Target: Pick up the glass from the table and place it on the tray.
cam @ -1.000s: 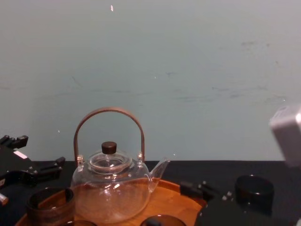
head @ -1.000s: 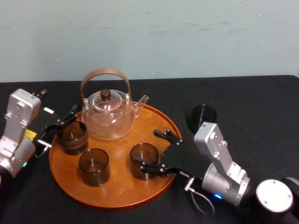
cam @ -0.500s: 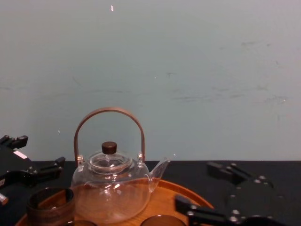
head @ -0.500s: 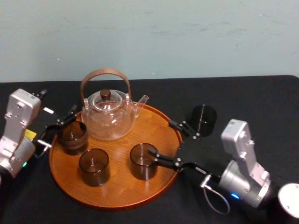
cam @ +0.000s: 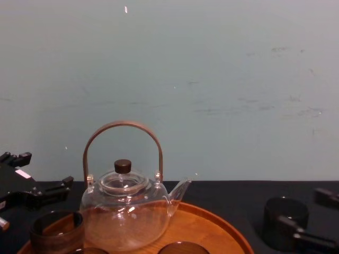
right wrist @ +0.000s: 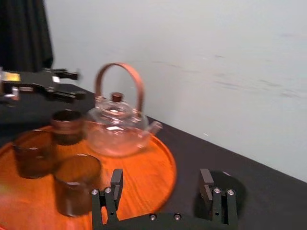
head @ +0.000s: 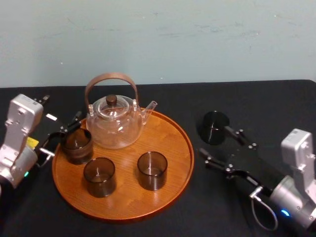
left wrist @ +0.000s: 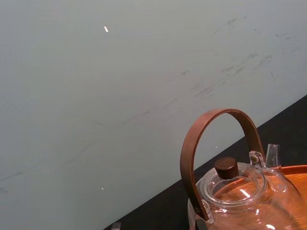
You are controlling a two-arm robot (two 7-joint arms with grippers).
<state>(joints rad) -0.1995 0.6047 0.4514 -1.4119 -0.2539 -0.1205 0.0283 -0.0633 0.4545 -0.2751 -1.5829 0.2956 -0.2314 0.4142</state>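
Observation:
A dark glass (head: 215,127) stands on the black table to the right of the tray (head: 173,195), and also appears in the chest view (cam: 286,218). My right gripper (head: 226,147) is open just in front of that glass, off the tray, with nothing between its fingers (right wrist: 116,184). The round orange-brown tray carries a clear teapot (head: 114,122) and three brown glasses (head: 152,170) (head: 99,176) (head: 76,145). My left gripper (head: 61,134) stays open at the tray's left edge, beside the left glass.
The teapot's tall brown handle (cam: 123,143) rises over the back of the tray. A pale wall closes off the far side of the table. Bare black tabletop (head: 276,108) lies right of the dark glass.
My right gripper has drawn back to the right, off the tray, leaving a brown glass standing on the tray. It now sits beside the dark glass on the table. The left arm has not moved.

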